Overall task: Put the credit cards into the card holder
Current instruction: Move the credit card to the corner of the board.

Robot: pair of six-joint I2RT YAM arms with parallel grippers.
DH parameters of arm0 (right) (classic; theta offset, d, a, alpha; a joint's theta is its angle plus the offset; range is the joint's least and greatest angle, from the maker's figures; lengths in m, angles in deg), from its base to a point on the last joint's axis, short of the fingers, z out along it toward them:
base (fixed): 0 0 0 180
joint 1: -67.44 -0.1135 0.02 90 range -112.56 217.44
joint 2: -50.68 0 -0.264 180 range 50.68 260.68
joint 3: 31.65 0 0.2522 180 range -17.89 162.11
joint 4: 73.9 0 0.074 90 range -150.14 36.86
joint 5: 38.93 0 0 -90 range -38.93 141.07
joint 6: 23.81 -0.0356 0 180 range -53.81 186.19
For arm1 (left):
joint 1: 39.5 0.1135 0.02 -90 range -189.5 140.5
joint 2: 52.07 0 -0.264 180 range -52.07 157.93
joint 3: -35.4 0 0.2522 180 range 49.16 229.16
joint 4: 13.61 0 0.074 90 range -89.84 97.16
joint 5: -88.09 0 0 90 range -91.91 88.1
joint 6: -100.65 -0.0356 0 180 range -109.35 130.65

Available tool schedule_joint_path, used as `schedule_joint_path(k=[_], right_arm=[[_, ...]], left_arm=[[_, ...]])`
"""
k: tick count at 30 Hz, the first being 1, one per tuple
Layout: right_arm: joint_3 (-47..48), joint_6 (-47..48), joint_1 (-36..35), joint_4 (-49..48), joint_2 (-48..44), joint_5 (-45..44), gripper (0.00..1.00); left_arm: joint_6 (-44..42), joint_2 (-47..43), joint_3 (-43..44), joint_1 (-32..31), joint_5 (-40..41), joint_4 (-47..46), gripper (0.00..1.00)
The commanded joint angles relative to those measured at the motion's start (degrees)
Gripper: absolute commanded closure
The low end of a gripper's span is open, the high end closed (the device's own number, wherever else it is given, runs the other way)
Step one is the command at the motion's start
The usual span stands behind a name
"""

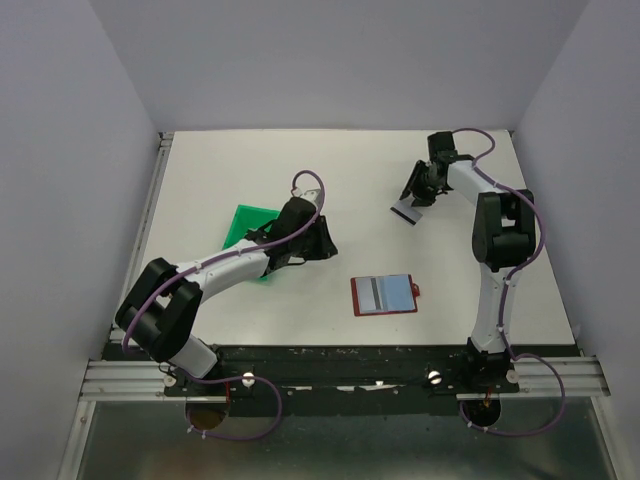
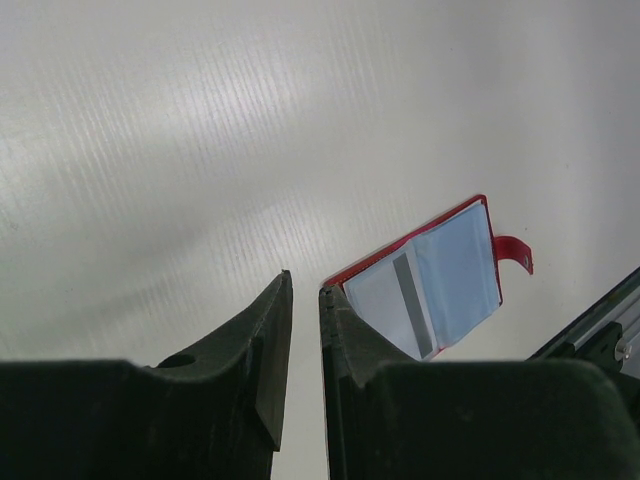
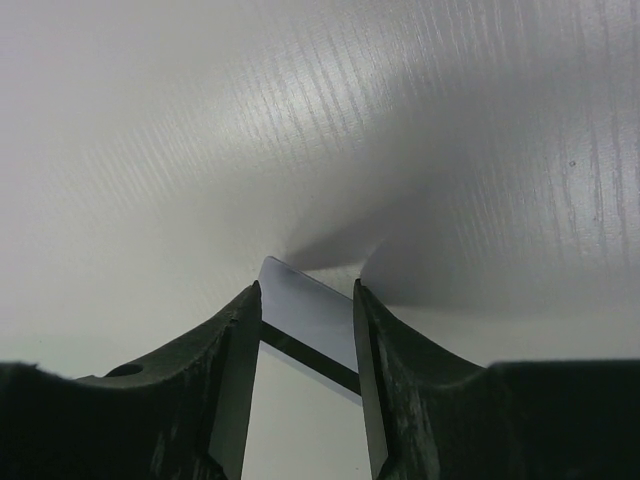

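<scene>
Low over one credit card (image 3: 305, 325) at far right, the right gripper (image 1: 414, 197) is opening; left gripper (image 2: 305, 330), nearly closed & empty, sits near open card holder (image 1: 384, 294).

White table (image 1: 330, 180); open card holder (image 1: 384, 294) near front; green tray (image 1: 243, 228) at left.

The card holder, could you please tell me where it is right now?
In the top view, the card holder lies open on the table near the front edge, centre-right, between the two arms, just right of the left hand; one card is already inside.
</scene>
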Motion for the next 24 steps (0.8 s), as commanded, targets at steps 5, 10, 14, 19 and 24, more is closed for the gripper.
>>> schedule_joint_path(k=[5, 10, 14, 19, 24], right_arm=[[0.4, 1.6, -1.4, 4.6, 0.4, -0.6, 0.31], [0.3, 3.0, -2.4, 5.0, -0.2, -0.9, 0.28], [-0.5, 4.4, -3.5, 4.5, -1.2, -2.5, 0.26], [-2.8, 6.9, -5.2, 2.6, -3.0, -4.6, 0.25], [-7.2, 9.2, -6.5, -1.7, -6.3, -5.0, 0.25]], left_arm=[[-0.5, 0.4, -1.4, 0.6, -1.3, -1.3, 0.7], [-0.6, 0.6, -1.7, 0.9, -1.6, -1.6, 0.71], [-0.5, 0.6, -1.8, 1.0, -1.9, -1.9, 0.7], [-0.5, 1.1, -1.9, 1.2, -2.1, -2.0, 0.71], [-0.5, 1.3, -2.1, 1.3, -2.2, -2.0, 0.71]])
